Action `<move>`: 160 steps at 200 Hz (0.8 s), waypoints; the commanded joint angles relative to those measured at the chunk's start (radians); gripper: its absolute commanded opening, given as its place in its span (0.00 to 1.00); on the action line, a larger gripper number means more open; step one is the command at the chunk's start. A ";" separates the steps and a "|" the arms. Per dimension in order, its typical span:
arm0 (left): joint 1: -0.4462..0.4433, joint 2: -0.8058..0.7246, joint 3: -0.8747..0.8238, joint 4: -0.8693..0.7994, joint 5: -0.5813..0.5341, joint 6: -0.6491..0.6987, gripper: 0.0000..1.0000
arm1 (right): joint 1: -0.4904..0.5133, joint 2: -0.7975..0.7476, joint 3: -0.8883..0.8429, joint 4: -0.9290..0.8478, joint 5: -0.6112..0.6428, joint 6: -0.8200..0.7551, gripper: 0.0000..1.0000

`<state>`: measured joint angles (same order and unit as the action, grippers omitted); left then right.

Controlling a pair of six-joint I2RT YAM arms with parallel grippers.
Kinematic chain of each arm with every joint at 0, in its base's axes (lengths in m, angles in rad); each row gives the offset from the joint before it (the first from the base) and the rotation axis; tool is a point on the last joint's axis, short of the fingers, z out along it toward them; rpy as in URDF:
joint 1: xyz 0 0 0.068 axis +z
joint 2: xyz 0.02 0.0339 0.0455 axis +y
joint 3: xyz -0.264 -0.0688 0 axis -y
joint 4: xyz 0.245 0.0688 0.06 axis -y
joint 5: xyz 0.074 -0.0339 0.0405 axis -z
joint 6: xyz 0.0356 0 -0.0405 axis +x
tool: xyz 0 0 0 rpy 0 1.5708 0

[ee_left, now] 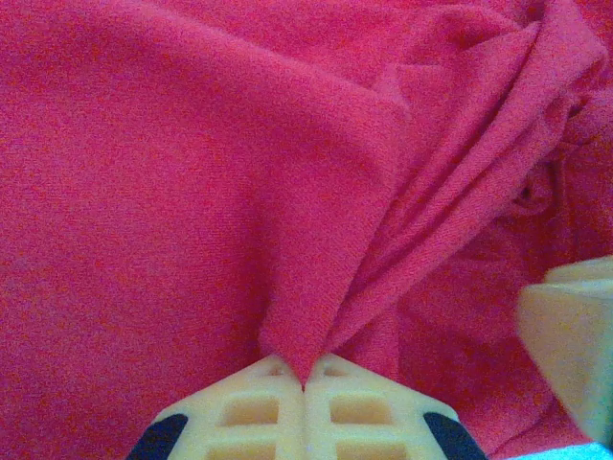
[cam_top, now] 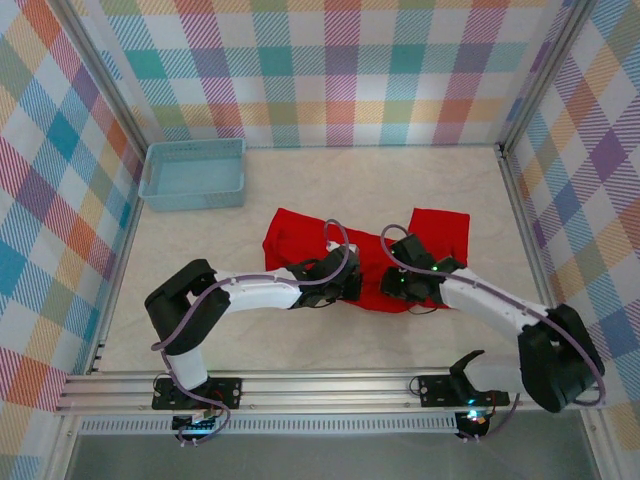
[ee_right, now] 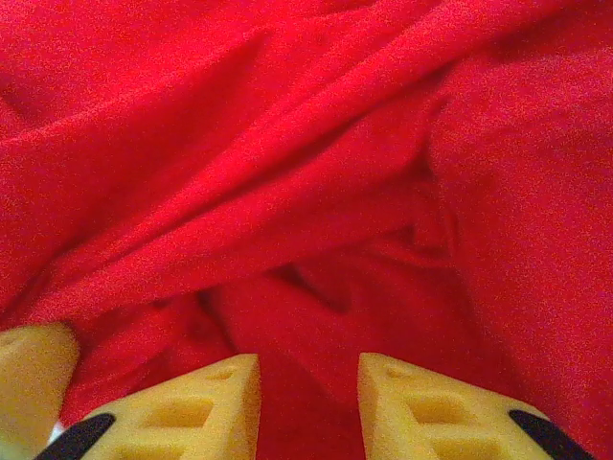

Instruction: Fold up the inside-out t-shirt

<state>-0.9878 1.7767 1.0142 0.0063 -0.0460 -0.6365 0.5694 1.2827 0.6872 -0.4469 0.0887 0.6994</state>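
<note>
Grasp step: left claw [ee_left: 306,383] pinched shut on a t-shirt [ee_left: 192,192] ridge; my right claw [ee_right: 308,383] gapes, cloth just ahead. I'd close it, then lift.

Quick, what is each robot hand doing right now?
Left gripper: jaws closed, pinching a fold of the plain bright red cloth t-shirt.
Right gripper: jaws open above the same t-shirt, holding nothing.
</note>
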 commanded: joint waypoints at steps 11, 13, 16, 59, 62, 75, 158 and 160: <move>-0.013 -0.028 0.003 -0.003 -0.021 0.000 0.00 | 0.014 0.062 0.020 0.114 0.025 -0.034 0.37; -0.014 -0.028 0.004 -0.003 -0.020 0.001 0.00 | 0.015 0.066 0.020 0.118 0.026 -0.036 0.37; -0.013 -0.027 0.006 -0.003 -0.019 0.000 0.00 | 0.016 0.071 0.022 0.123 0.024 -0.038 0.37; -0.013 -0.012 0.001 0.017 0.000 -0.003 0.00 | 0.032 0.171 0.054 0.121 0.065 -0.037 0.42; -0.012 -0.011 0.001 0.017 0.000 -0.003 0.00 | 0.032 0.177 0.057 0.120 0.068 -0.038 0.42; -0.012 -0.010 0.001 0.018 -0.001 -0.004 0.00 | 0.034 0.200 0.069 0.107 0.085 -0.035 0.39; 0.004 0.030 0.059 -0.104 -0.092 -0.024 0.00 | 0.053 -0.019 0.027 0.063 0.052 -0.086 0.00; 0.005 0.032 0.061 -0.107 -0.092 -0.027 0.00 | 0.052 -0.028 0.025 0.063 0.048 -0.086 0.00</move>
<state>-0.9878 1.7813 1.0325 -0.0372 -0.0887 -0.6403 0.6163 1.3502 0.7296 -0.3679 0.1719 0.6449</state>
